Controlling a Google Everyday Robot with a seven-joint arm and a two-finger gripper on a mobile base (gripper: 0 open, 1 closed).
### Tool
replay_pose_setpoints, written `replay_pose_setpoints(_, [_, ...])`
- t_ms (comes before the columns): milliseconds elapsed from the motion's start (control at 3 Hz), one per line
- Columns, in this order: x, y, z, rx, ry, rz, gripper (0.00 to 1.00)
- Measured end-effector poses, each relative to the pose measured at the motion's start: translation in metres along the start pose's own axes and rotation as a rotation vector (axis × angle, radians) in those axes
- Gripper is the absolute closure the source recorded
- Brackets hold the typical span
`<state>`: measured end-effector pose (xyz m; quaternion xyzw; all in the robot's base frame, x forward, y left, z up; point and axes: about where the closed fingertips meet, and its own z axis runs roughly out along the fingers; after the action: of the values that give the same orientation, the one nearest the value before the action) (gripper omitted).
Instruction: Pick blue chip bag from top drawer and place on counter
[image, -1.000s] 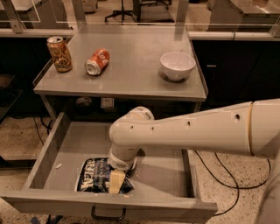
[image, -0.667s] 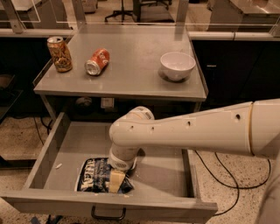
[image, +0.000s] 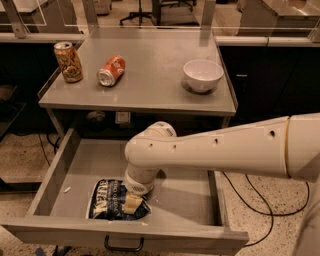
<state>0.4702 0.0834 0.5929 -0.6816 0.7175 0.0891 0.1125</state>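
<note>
The blue chip bag (image: 107, 200) lies flat at the front left of the open top drawer (image: 185, 200), dark navy with white lettering. My gripper (image: 132, 203) reaches straight down from the white arm and its fingers (image: 131, 201) are closing on the bag's right part. The wrist hides the upper right corner of the bag. The counter (image: 150, 75) is the grey tabletop behind and above the drawer.
On the counter stand an upright brown can (image: 68, 61) at the left, an orange-red can (image: 111, 71) lying on its side, and a white bowl (image: 202, 75) at the right. The drawer has a black handle (image: 123, 245) at its front.
</note>
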Motion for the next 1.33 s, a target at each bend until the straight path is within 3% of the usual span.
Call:
replay_pose_setpoints(333, [0.000,0.000,0.000,0.000,0.000,0.000,0.88])
replay_pose_setpoints(667, [0.000,0.000,0.000,0.000,0.000,0.000,1.00])
replay_pose_setpoints(1000, [-0.001,0.000,-0.004,0.000,0.000,0.000,1.00])
replay_pose_setpoints(1333, [-0.006,-0.002,-0.028,-0.031,-0.002,0.027,1.00])
